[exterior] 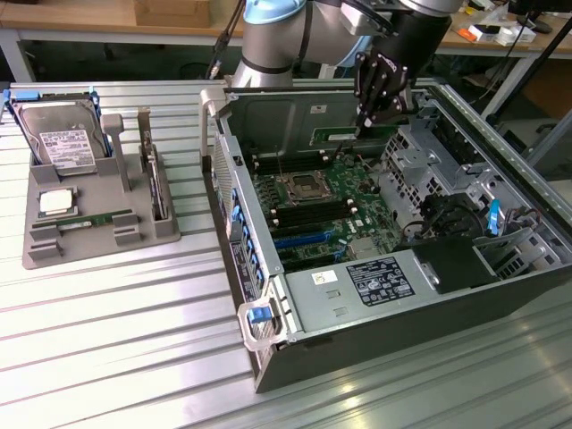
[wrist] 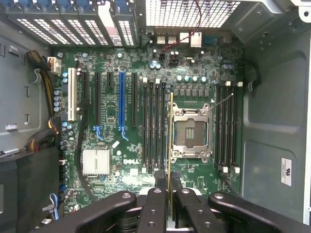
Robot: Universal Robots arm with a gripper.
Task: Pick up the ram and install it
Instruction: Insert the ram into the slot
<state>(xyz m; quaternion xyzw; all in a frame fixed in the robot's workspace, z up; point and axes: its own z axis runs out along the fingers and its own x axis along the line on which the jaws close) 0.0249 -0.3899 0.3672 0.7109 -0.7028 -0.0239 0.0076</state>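
My gripper point(wrist: 170, 196) is shut on the ram point(wrist: 170, 136), a thin green stick seen edge-on between the two black fingers point(wrist: 156, 204). It hangs over the motherboard point(wrist: 126, 145), in line with the black memory slots point(wrist: 154, 126) right beside the open processor socket point(wrist: 190, 133). From the exterior view the gripper point(exterior: 368, 121) reaches down into the open computer case point(exterior: 393, 295) near its back wall, with the ram point(exterior: 344, 136) showing as a green strip under the fingertips, above the board.
A grey tray point(exterior: 36, 246) on the exterior view's left holds a hard drive point(exterior: 63, 143), a square silver processor chip point(exterior: 55, 201) and another green stick point(exterior: 89, 219). Drive cages and cables point(exterior: 447, 214) crowd the case's right side. More memory slots point(wrist: 228, 126) lie beyond the socket.
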